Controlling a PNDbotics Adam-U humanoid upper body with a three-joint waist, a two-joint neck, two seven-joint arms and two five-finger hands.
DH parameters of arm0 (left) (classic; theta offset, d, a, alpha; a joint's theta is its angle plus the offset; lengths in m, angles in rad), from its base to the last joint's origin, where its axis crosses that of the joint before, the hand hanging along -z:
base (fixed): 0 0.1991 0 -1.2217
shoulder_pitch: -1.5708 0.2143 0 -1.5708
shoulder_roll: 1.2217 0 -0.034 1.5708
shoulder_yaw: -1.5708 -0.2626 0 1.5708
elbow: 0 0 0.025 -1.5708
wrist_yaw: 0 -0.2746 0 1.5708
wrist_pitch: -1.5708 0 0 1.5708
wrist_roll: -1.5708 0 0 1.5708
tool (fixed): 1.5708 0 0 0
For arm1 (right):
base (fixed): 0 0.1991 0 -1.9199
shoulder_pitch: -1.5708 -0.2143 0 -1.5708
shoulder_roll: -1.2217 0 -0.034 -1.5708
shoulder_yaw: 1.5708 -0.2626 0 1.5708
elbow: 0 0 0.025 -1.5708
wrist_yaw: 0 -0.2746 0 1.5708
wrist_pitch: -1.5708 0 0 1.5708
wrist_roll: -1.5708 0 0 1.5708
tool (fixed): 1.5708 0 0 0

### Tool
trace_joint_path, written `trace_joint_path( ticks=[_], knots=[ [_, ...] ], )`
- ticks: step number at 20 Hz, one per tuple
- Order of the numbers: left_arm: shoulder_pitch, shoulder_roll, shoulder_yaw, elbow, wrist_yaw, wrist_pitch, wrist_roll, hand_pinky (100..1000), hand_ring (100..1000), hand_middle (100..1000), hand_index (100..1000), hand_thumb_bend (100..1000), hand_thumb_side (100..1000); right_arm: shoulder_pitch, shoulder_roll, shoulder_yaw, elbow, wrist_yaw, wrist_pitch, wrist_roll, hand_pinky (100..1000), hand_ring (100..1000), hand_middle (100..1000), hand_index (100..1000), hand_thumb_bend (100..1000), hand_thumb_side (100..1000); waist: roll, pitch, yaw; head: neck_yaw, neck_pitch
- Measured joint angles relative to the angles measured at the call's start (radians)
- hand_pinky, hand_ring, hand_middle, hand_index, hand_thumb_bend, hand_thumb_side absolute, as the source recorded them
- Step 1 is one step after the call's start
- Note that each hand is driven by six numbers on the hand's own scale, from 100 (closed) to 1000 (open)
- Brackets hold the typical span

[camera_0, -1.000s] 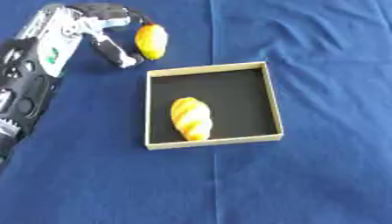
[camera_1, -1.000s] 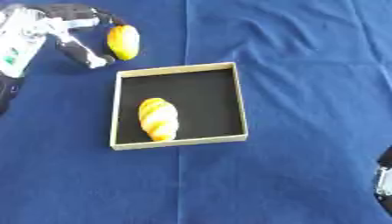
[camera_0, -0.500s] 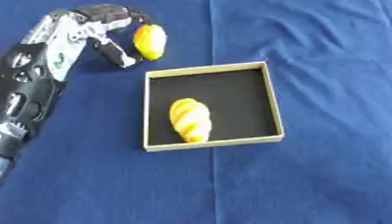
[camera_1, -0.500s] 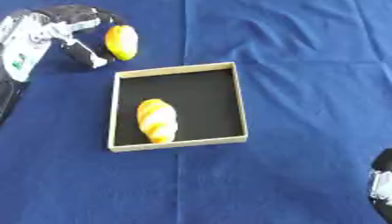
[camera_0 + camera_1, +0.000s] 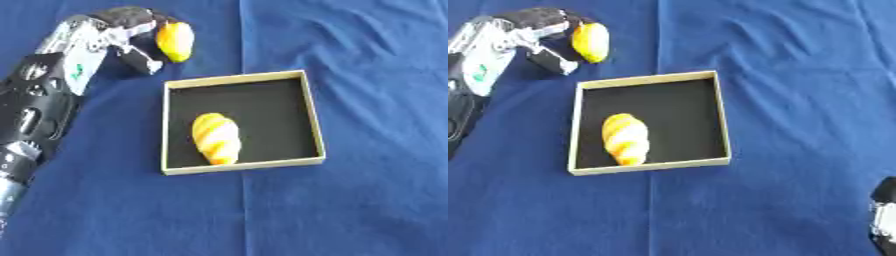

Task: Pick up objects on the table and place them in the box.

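Orange and smooth, the small oval fruit (image 5: pixel 175 41) at the upper left of the frame sits beside the open left hand (image 5: pixel 122 35), likely light and slippery, just outside the box (image 5: pixel 311 115) holding a bread roll (image 5: pixel 216 138).

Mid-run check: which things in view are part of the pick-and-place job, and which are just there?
Part of the job:
- left hand, fingers open beside the yellow-orange object
- box
- striped bread roll, already in the box

Just there:
- blue tablecloth
- right hand, idle at the lower right corner
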Motion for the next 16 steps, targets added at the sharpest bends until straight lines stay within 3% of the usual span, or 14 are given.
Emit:
trace_joint_path(
  ticks=[5,8,16],
  knots=[
    [-0.002,-0.004,0.001,0.0,0.0,0.01,0.009,913,857,647,747,100,107,0.001,0.011,0.003,0.0,-0.012,0.009,0.007,786,962,740,865,100,663,0.002,0.001,-0.004,0.0,-0.003],
    [-0.002,-0.007,0.001,-0.006,0.001,0.02,0.036,890,815,608,692,100,134,0.006,0.015,0.003,0.0,-0.02,0.016,0.01,785,964,741,866,100,663,0.002,0.001,-0.005,0.0,-0.003],
    [0.003,-0.007,-0.006,-0.045,0.018,0.056,0.095,879,803,635,713,100,176,0.019,0.016,0.003,0.0,-0.026,0.019,0.024,794,969,739,871,100,675,0.001,-0.009,0.012,-0.002,0.004]
  ],
)
